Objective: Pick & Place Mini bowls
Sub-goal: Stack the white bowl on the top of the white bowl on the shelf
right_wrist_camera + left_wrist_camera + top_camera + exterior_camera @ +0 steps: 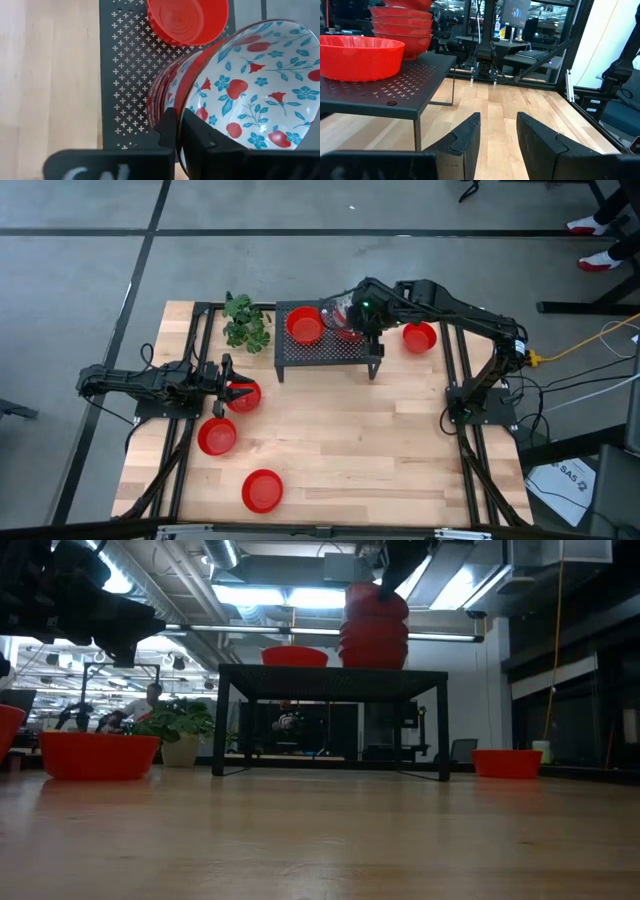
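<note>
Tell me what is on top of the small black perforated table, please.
On the black perforated table sit one single red bowl and a stack of bowls. The right hand grips the rim of the top floral bowl. The stack's lower bowl interiors are covered.

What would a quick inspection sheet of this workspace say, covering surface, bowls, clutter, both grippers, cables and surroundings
Surface: light wooden table carrying a black perforated metal stand.
Job's things: one glossy red bowl and a stack of bowls sit on the stand; single red bowls on the table at and.
Clutter: green leafy plant beside the stand.
Grippers: right gripper shut on the rim of a white floral-patterned bowl tilted over the stack; left gripper open over another red bowl.
Cables: yellow cable runs off the right arm's side.
Surroundings: grey floor; a person's red-and-white shoes at the far corner.
</note>
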Controlling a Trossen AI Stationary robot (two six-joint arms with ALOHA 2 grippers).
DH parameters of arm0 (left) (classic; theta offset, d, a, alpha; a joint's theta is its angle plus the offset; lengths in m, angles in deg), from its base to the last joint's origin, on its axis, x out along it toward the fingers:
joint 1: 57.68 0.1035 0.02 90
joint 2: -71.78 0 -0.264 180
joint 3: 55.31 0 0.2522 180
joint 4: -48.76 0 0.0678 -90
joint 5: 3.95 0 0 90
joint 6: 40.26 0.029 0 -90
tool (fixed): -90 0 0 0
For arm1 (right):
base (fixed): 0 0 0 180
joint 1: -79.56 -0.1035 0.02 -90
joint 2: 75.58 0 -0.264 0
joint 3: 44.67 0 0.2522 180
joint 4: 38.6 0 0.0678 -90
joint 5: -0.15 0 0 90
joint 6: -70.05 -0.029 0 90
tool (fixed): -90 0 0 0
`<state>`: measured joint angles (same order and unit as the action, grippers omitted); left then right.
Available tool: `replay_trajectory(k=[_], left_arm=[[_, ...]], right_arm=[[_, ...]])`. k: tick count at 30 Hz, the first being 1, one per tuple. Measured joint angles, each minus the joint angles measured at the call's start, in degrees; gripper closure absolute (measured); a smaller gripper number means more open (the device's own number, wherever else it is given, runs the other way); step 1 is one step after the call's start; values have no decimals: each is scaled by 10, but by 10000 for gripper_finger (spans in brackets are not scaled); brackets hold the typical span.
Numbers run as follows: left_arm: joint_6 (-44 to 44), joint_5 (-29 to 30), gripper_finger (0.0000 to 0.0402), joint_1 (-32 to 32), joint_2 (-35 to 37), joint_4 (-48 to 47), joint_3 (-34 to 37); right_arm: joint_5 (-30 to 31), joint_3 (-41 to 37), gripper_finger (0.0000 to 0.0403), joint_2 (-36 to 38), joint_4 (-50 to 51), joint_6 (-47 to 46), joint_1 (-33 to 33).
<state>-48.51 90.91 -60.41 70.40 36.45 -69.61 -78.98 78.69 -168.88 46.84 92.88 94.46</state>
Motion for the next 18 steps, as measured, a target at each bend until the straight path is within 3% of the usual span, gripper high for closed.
replay_trajectory(k=[18], left_arm=[[0, 0, 279, 0, 0, 0, 0]], right_arm=[[0, 0, 360, 0, 3, -1, 0]])
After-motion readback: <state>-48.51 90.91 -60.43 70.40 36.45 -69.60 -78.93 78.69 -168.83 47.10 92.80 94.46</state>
